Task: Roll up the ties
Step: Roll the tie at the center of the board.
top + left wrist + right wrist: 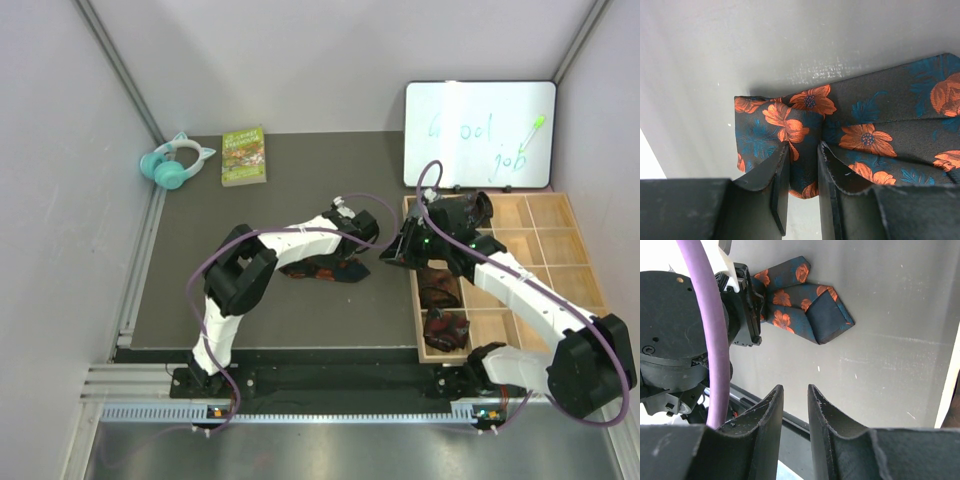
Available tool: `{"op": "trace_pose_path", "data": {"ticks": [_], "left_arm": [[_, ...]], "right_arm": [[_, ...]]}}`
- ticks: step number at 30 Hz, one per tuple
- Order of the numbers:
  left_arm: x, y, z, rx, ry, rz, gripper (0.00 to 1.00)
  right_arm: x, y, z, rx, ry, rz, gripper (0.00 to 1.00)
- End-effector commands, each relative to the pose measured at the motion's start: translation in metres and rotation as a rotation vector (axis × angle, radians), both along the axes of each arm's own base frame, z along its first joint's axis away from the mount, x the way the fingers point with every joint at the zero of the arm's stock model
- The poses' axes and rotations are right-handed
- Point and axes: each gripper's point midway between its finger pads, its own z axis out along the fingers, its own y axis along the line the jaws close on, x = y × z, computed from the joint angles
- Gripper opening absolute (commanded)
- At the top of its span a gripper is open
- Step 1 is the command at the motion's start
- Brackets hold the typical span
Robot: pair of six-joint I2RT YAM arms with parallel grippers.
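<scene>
The left gripper (803, 157) is clamped on a fold of the flowered tie (865, 115), with cloth pinched between its fingers. The right gripper (794, 390) hovers near it, fingers narrowly apart and holding nothing. The tie lies partly folded on the dark mat (290, 190) near the table centre. Its layers overlap loosely and its pointed end lies away from the left gripper.

Hazards, as judged:
- Only a narrow bite of cloth is held. A sharp pull or twist may draw the fabric out of the pinch.
- The layers are unsecured. Turning the wrist with the free end unpinned would likely fan them out rather than wind them.
- The two grippers are near each other. A converging move risks finger contact.

Surroundings:
- A wooden tray (412, 300) stands just right of the tie. Its left column holds a brown rolled tie (440, 288) and a dark red rolled tie (447, 330).
- The tray's left rim lies between the work and the compartments, so any transfer must clear it.
- The whiteboard (480, 135), book (243, 155) and headphones (177, 162) sit at the far edge, well apart.
</scene>
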Motion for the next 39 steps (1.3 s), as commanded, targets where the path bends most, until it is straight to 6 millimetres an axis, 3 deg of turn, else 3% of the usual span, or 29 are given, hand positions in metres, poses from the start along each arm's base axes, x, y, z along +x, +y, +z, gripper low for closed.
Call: {"op": "trace_pose_path", "data": {"ticks": [1,13,16,21,23,27,34,38,39], "left_arm": [[0.010,-0.022,-0.008,-0.109,-0.011,0.023,0.24],[0.017,-0.019,-0.005,-0.159,-0.051,0.087,0.28],[0.016,-0.020,-0.010,-0.176,-0.044,0.091,0.32],[0.006,-0.025,-0.019,-0.243,-0.008,0.073,0.50],[0.006,-0.028,-0.013,-0.281,-0.011,0.063,0.55],[0.008,-0.025,0.001,-0.327,-0.022,0.064,0.56],[0.010,-0.018,0.044,-0.438,-0.073,0.050,0.60],[0.007,-0.009,0.060,-0.555,-0.056,0.034,0.61],[0.007,-0.007,0.073,-0.597,-0.076,0.027,0.61]], "right_arm": [[0.005,-0.002,0.011,0.008,-0.057,-0.003,0.27],[0.006,0.000,0.009,0.018,-0.052,-0.003,0.27],[0.006,0.000,0.008,0.018,-0.051,-0.003,0.27],[0.006,0.000,0.007,0.021,-0.050,-0.004,0.27],[0.007,0.001,0.006,0.023,-0.048,-0.005,0.27],[0.008,0.002,0.006,0.029,-0.045,-0.007,0.27],[0.013,0.008,0.008,0.044,-0.046,-0.006,0.27],[0.014,0.031,0.014,0.039,-0.046,0.053,0.27],[0.014,0.035,0.014,0.031,-0.042,0.064,0.27]]}}
